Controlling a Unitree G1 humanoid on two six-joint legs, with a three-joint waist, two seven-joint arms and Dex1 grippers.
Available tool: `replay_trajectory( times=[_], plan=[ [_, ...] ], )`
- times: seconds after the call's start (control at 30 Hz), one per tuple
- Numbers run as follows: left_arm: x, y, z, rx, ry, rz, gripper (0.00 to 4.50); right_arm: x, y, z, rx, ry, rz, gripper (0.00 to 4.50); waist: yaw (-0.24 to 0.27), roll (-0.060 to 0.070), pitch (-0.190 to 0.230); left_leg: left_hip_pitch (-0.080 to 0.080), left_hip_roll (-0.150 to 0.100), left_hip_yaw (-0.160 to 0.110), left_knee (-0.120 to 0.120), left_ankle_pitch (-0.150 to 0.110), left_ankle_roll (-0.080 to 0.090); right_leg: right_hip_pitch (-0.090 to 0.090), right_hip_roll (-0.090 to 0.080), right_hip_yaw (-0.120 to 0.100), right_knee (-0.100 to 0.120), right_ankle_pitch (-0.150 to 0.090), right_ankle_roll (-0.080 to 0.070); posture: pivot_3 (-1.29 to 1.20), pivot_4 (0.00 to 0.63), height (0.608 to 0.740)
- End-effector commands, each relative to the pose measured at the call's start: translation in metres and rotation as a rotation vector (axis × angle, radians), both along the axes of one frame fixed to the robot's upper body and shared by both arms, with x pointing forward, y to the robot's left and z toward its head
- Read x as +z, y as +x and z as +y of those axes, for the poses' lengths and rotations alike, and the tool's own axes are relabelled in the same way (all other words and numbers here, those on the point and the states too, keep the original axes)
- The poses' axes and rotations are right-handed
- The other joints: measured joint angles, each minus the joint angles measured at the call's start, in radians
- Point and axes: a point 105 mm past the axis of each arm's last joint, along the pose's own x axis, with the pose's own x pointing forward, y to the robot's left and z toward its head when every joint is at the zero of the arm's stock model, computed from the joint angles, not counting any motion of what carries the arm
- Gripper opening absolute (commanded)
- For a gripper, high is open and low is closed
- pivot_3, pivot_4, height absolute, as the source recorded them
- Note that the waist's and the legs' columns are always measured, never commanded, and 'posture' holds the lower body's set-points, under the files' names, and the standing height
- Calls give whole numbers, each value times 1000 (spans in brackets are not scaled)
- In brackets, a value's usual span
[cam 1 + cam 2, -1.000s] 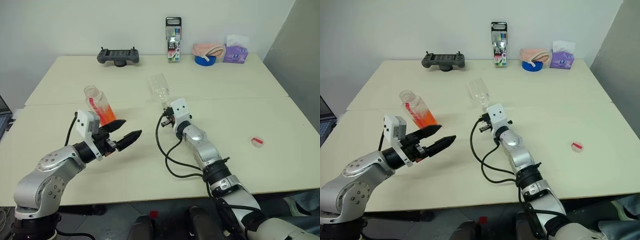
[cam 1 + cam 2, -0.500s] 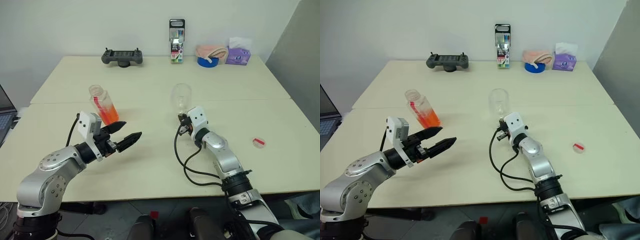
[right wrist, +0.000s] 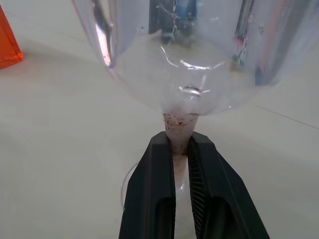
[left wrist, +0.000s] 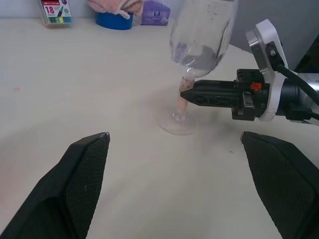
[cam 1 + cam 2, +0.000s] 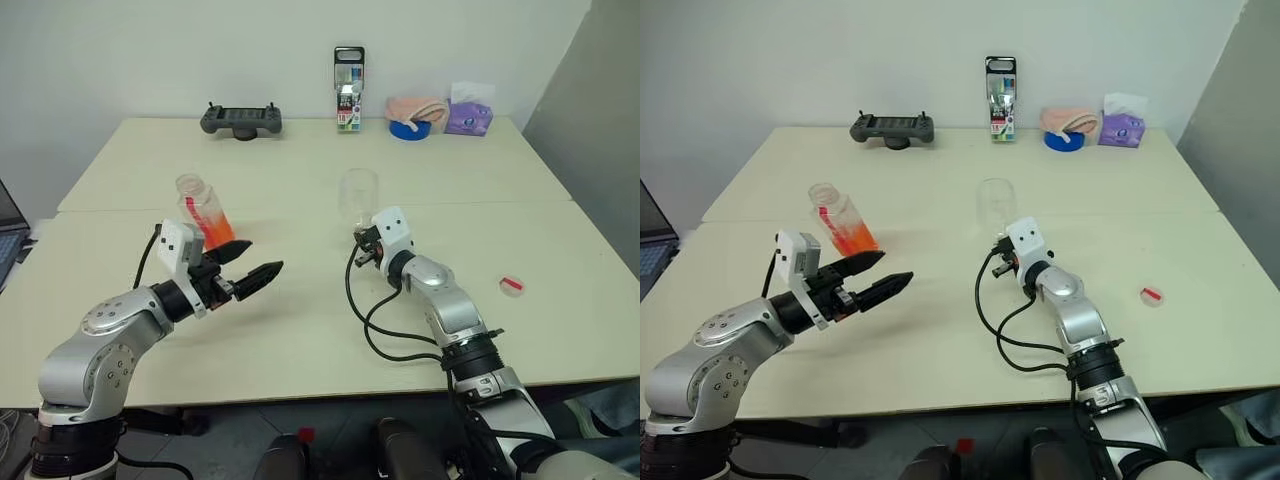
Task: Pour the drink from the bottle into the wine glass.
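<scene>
The left pincer (image 5: 250,262) hangs above the pale cream surface (image 5: 300,330) with its two black fingers spread wide and nothing between them. Just beyond it stands the small clear plastic bottle (image 5: 203,212), uncapped and leaning in the head views, with a red stripe down its side; translucent orange-red drink (image 5: 216,231) fills its lower part.

To the right, the right pincer (image 4: 192,94) is clamped tight on the stem of the small clear wine glass (image 5: 358,195), just under the rounded bowl. The glass stands upright with its round foot on the surface, and the bowl looks empty of drink. The glass is well apart from the bottle.

A small red-and-white piece (image 5: 513,285) lies on the surface off to the right.

Along the far edge sit a dark grey handheld controller (image 5: 240,118), a tall black-topped pack of coloured markers (image 5: 347,88), a blue tape roll (image 5: 409,127) under a pink cloth (image 5: 416,106), and a purple tissue pack (image 5: 468,116).
</scene>
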Motion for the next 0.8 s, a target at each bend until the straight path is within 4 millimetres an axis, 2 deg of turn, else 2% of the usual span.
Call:
replay_trajectory(
  times=[0.03,0.07,0.1,0.17,0.43,0.53,0.63,0.7,0.8],
  plan=[
    [6,1,-2,-14,9,-38,4500,-39,-8,-10,2,-66,138,106,-1,0,0,0,0,0,0,0,0,0,0,0,0,0,0,0,150,740],
    [6,1,-2,-13,11,-38,4500,-40,-8,-10,1,-71,136,106,-1,0,0,0,0,0,0,0,0,0,0,0,0,0,0,0,150,740],
    [5,1,-1,-12,12,-37,4500,-40,-8,-11,-1,-75,134,858,-1,-1,-1,0,0,0,0,0,0,0,0,0,0,0,0,0,150,740],
    [5,1,-1,-10,13,-37,4500,-40,-7,-14,-15,-81,133,1452,2,-1,0,-1,0,-1,-1,0,0,0,0,-1,-1,0,0,0,150,740],
    [3,3,1,-4,14,-37,4500,-36,-3,-15,-23,-104,125,4406,-3,-1,0,-3,0,0,-1,0,0,-2,0,0,-1,0,0,0,150,740],
    [3,5,3,4,13,-39,4500,-31,-3,-16,-9,-113,108,4461,-3,0,0,-3,0,0,-1,0,0,-3,0,1,-1,0,0,0,150,740],
    [3,6,10,46,-2,-47,4500,-18,-14,-17,85,-125,80,4461,-1,0,0,-4,0,0,-1,0,0,-3,0,1,-1,0,0,0,150,740],
    [3,8,21,113,-15,-63,4500,-4,-22,-26,121,-124,63,4461,4,0,1,-8,0,-1,0,0,0,-6,0,-1,-2,0,1,0,150,740],
    [-4,11,43,270,-4,-105,4500,25,-38,-50,180,-162,21,4461,8,1,1,-18,-1,-1,0,0,0,-16,-2,0,-1,0,2,0,150,740]
  ],
)
